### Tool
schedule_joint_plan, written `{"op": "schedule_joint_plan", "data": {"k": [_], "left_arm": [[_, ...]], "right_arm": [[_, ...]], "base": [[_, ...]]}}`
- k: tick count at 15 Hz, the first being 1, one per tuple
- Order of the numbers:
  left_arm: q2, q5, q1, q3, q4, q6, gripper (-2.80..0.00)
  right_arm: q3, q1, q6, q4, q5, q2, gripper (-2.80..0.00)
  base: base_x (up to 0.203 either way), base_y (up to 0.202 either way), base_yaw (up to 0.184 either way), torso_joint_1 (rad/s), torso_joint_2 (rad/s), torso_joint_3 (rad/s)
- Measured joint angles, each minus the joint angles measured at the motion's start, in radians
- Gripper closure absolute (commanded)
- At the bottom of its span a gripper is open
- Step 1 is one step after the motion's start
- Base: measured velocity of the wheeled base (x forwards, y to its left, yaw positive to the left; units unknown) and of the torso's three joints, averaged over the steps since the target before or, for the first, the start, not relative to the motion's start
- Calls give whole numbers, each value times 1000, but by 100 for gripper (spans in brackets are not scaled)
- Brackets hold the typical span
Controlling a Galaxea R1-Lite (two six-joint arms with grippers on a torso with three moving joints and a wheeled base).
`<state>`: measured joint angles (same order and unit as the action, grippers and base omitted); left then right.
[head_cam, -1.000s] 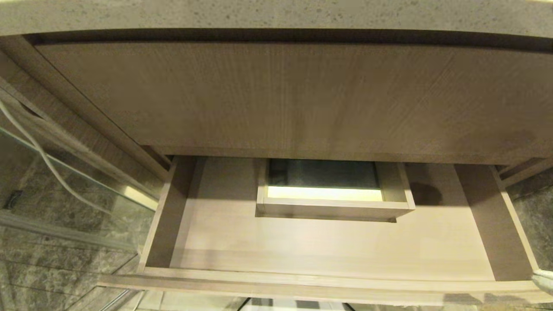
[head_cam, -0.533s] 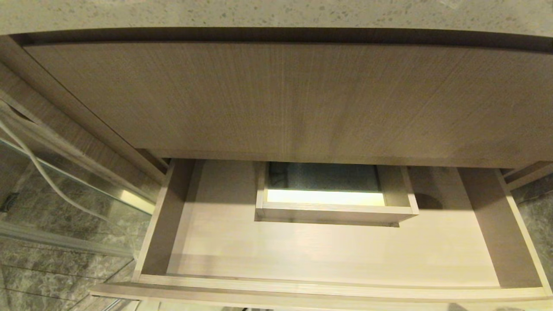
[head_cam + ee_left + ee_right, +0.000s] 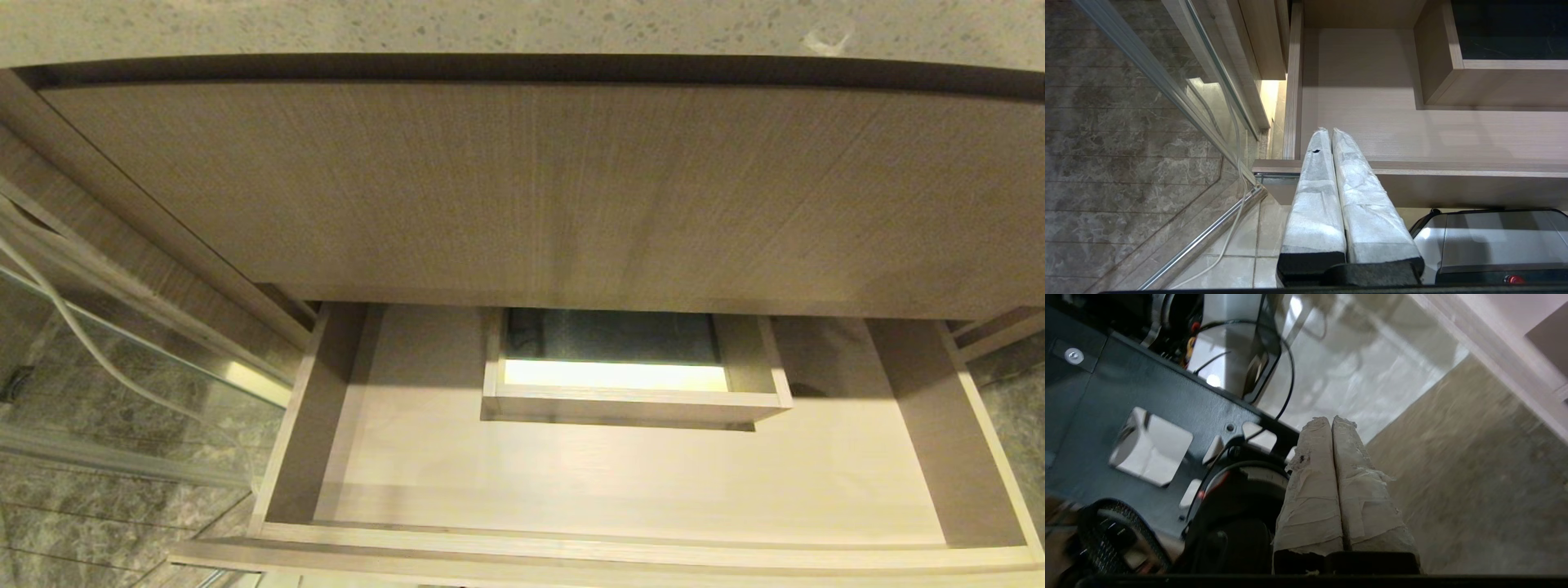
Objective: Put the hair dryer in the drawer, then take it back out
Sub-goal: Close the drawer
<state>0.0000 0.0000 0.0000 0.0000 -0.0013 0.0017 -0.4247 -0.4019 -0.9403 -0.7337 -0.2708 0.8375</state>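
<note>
1. Head view: the wide, shallow grey-brown wood-grain drawer stands pulled out toward the robot below a taller wood-grain front panel, which sits under a speckled stone surface.
2. The drawer's light wood floor lies bare, and a rectangular boxed cut-out sits at the middle of its far side.
3. The hair dryer shows in none of the views, and it is not on the visible part of the drawer floor. A thin white cord hangs down at the left, beside a glass pane with a metal edge. Neither arm appears in this view.
4. Left wrist view: the left gripper, its two fingers wrapped in white tape, has them pressed together with nothing between. It hangs over the drawer's near left corner, above the front rail. The cord trails along the marble floor tiles by the glass, and a grey metal part of the robot's base lies below the drawer front.
5. Right wrist view: the right gripper, also tape-wrapped, has its fingers pressed together and empty. It points at the robot's dark base plate with black cables, next to pale floor and a brownish, blurred floor area.
</note>
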Motion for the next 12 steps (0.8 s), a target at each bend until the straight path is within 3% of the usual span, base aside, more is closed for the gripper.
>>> {"op": "schedule_joint_plan", "data": {"k": [5, 9, 12], "left_arm": [[0, 0, 0, 0, 0, 0, 0], [0, 0, 0, 0, 0, 0, 0], [0, 0, 0, 0, 0, 0, 0]], "right_arm": [[-163, -57, 6, -85, 158, 286, 0], [-307, -113, -13, -97, 211, 523, 0], [-401, -158, -77, -99, 248, 695, 0]], "base": [[0, 0, 0, 0, 0, 0], [0, 0, 0, 0, 0, 0], [0, 0, 0, 0, 0, 0]]}}
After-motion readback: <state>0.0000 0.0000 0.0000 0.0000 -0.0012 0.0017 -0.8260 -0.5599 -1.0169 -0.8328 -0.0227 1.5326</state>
